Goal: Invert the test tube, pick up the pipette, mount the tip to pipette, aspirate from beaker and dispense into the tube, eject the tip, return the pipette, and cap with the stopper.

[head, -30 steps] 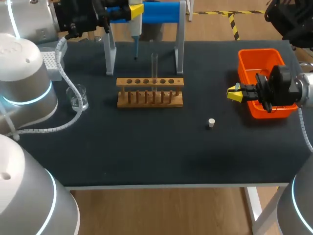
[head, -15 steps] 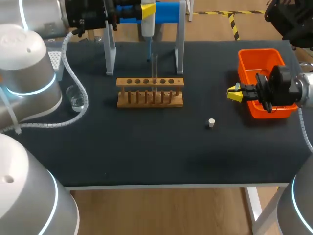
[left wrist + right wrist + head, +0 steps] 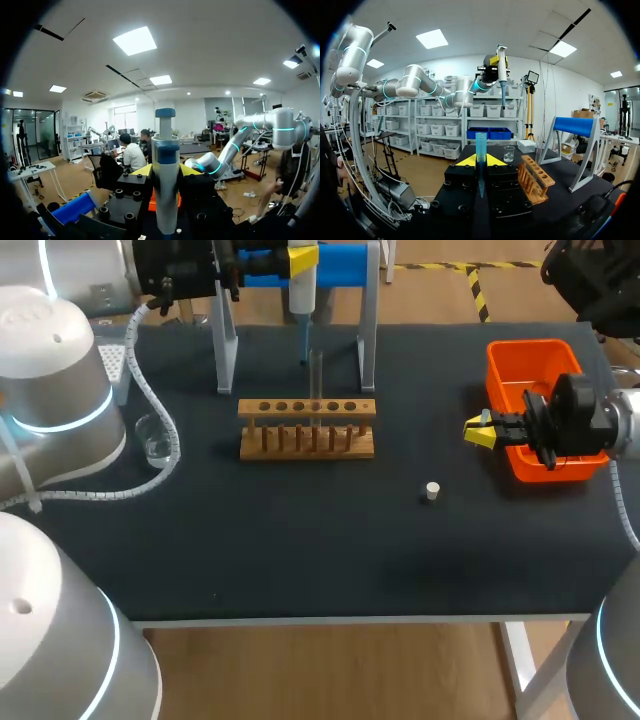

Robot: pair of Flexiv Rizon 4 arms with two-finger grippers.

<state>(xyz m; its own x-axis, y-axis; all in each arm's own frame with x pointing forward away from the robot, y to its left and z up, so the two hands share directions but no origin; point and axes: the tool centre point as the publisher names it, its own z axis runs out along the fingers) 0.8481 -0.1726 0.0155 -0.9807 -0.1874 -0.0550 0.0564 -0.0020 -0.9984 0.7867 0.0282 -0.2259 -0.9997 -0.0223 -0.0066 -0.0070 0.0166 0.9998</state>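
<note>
The left claw [image 3: 297, 257] is clamped on the pipette [image 3: 301, 295]. Its white body stands upright between the yellow fingers, and its thin shaft points down just behind the test tube [image 3: 316, 372]. The test tube stands in the wooden rack [image 3: 307, 430] below that claw. The right claw [image 3: 481, 430] is closed on a blue pipette tip [image 3: 480, 150], held upright between its fingers, just beside the orange bin [image 3: 530, 355]. The white stopper [image 3: 432, 490] lies on the table near the right claw, towards the rack. The beaker [image 3: 156, 440] sits past the rack, well ahead of the right claw.
</note>
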